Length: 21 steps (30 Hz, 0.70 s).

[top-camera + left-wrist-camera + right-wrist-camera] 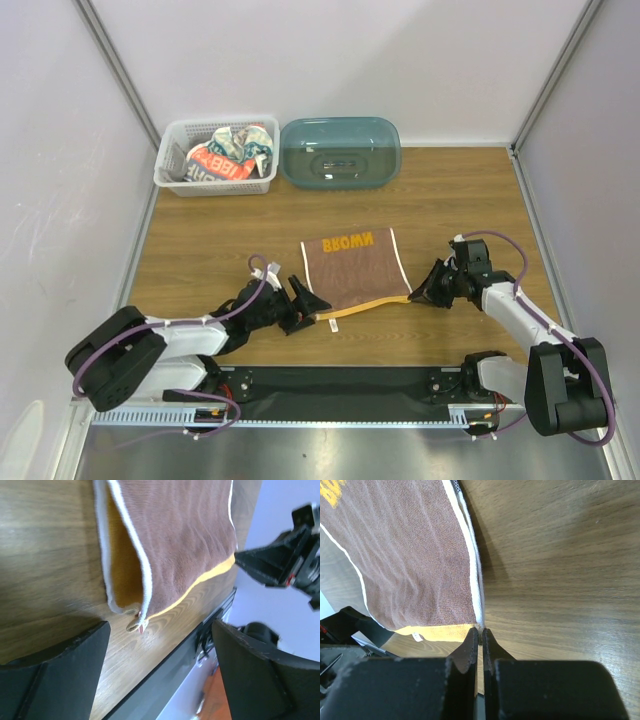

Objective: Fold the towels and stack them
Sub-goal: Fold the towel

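The brown towel [352, 270] lies folded in the middle of the table, with its orange lettering at the far edge and an orange strip along the near edge. My left gripper [308, 305] stands open just off the towel's near-left corner; in its wrist view that corner [131, 611] and its small tag lie ahead of the empty jaws [160, 665]. My right gripper [418, 293] is shut at the near-right corner, and the white-edged corner [479, 622] is pinched between its tips [480, 631]. A white towel with printed letters [225, 155] lies crumpled in the basket.
The white lattice basket [170, 182] stands at the back left, and the teal oval tub [340, 152] is beside it on the right. A black rail [340, 380] runs along the near table edge between the arm bases.
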Each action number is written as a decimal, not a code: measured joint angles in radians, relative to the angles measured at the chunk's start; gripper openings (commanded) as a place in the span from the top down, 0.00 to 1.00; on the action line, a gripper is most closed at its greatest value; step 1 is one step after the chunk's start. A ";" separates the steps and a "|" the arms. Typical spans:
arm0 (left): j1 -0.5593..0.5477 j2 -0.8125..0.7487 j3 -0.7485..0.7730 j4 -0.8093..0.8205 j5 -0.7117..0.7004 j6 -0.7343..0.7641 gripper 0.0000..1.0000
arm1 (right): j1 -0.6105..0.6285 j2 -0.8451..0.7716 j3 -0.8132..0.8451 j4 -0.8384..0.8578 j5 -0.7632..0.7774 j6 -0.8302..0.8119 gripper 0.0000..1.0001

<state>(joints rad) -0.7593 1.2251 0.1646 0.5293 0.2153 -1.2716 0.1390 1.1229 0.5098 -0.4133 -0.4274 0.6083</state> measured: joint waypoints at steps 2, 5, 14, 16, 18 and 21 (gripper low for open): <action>-0.008 0.000 0.000 -0.010 -0.026 -0.036 0.14 | 0.000 0.000 0.000 0.000 0.000 0.000 1.00; -0.027 0.000 0.000 -0.019 -0.076 -0.093 0.19 | 0.000 -0.002 0.000 0.000 0.000 0.000 1.00; -0.069 0.063 0.000 0.017 -0.193 -0.268 0.41 | 0.000 -0.020 0.000 0.000 0.000 0.000 1.00; -0.076 0.079 -0.004 0.021 -0.217 -0.300 0.55 | 0.000 -0.020 0.000 0.000 -0.001 0.000 1.00; -0.082 0.089 -0.006 0.011 -0.244 -0.317 0.68 | 0.000 -0.020 0.000 0.000 -0.002 0.000 1.00; -0.086 0.098 -0.008 -0.005 -0.271 -0.330 0.91 | 0.000 -0.021 0.000 0.000 -0.008 0.000 1.00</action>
<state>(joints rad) -0.8452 1.3228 0.1570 0.5243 -0.0559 -1.6016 0.1390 1.1023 0.5095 -0.4133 -0.4351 0.6086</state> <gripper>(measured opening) 0.270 0.026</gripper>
